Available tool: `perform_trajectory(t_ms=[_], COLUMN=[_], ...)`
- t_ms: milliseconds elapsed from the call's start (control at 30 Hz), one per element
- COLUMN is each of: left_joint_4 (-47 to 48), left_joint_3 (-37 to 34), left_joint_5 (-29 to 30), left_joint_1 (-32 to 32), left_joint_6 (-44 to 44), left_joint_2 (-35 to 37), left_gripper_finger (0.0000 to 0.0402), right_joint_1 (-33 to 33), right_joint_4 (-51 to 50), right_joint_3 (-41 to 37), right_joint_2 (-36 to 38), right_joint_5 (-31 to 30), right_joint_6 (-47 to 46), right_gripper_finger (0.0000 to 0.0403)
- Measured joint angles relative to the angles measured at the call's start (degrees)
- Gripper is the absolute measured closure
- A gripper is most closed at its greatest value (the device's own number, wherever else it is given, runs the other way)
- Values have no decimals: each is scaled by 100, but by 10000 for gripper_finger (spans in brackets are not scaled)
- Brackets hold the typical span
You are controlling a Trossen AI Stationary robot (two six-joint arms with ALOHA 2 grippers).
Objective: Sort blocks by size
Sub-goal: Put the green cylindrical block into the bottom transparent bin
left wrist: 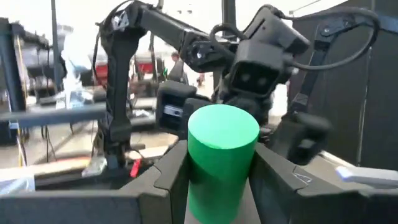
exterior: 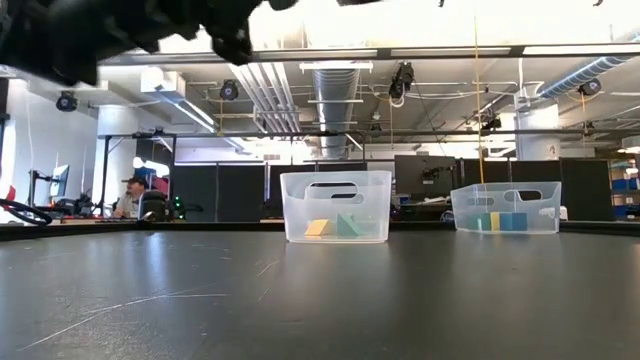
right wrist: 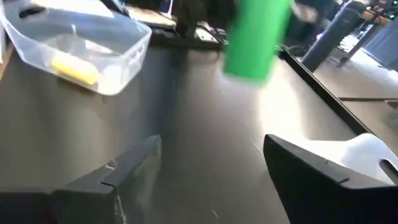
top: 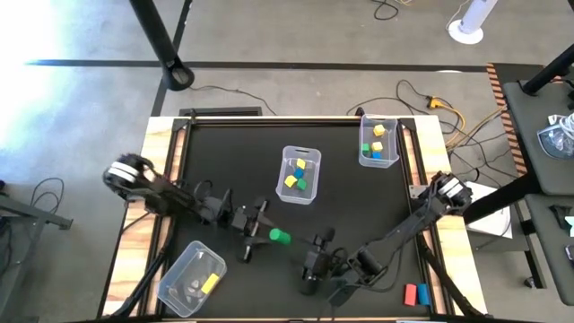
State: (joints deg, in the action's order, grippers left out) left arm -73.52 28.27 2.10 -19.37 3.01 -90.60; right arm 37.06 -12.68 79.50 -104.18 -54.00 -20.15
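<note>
A green cylinder block (left wrist: 221,155) sits between the fingers of my left gripper (top: 272,235), which is shut on it near the table's middle front; the right wrist view shows the green cylinder block (right wrist: 254,38) in the air. My right gripper (top: 312,265) is open just to its near right, with nothing between its fingers (right wrist: 130,165). A centre bin (top: 300,175) and a far-right bin (top: 378,142) hold yellow, green and blue blocks. The near-left bin (top: 193,278) holds a yellow block (right wrist: 74,70). My left gripper pinches the green cylinder's round side (left wrist: 199,180) between its two fingers (left wrist: 171,171), one on each side. The fingers come from the table's left. One flat end (left wrist: 222,127) stands free above the fingers. The cylinder is lifted clear of the table, its lower end (right wrist: 245,71) in the air.
A red block and a blue block (top: 414,293) lie on the mat at the near right corner. In the low view the two far bins (exterior: 335,207) (exterior: 505,208) stand on the table top. Cables lie on the floor beyond the far edge.
</note>
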Motion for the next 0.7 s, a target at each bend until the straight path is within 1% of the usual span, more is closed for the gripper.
perform_trajectory(t_ms=[67, 133, 267, 367, 500, 600, 700], left_joint_4=[538, 933, 1502, 2008, 2857, 3705, 4618], left_joint_3=[-97, -154, -119, 128, 708, 1196, 1684], left_joint_5=[218, 567, 1644, 2625, 3883, 4534, 4859], left_joint_1=[-147, -339, -962, -1596, -2396, -2892, -3263], left_joint_6=[-177, -346, -741, -929, -1133, -1485, -2224], left_joint_2=[446, 768, 1115, 1145, 981, 801, 583], left_gripper_finger=[285, 285, 285, 285, 285, 285, 285], right_joint_1=[15, 16, 12, 5, 5, 5, -18], right_joint_4=[-216, -446, -851, -969, -1136, -1256, -1252], right_joint_3=[0, 0, -8, -45, -124, -229, -306], right_joint_2=[0, 0, 0, 0, 0, 0, 0], right_joint_5=[-2, -1, -2, -2, -2, -1, -4], right_joint_6=[-99, -214, -278, -274, -226, -151, 282], right_gripper_finger=[121, 116, 111, 114, 125, 134, 141])
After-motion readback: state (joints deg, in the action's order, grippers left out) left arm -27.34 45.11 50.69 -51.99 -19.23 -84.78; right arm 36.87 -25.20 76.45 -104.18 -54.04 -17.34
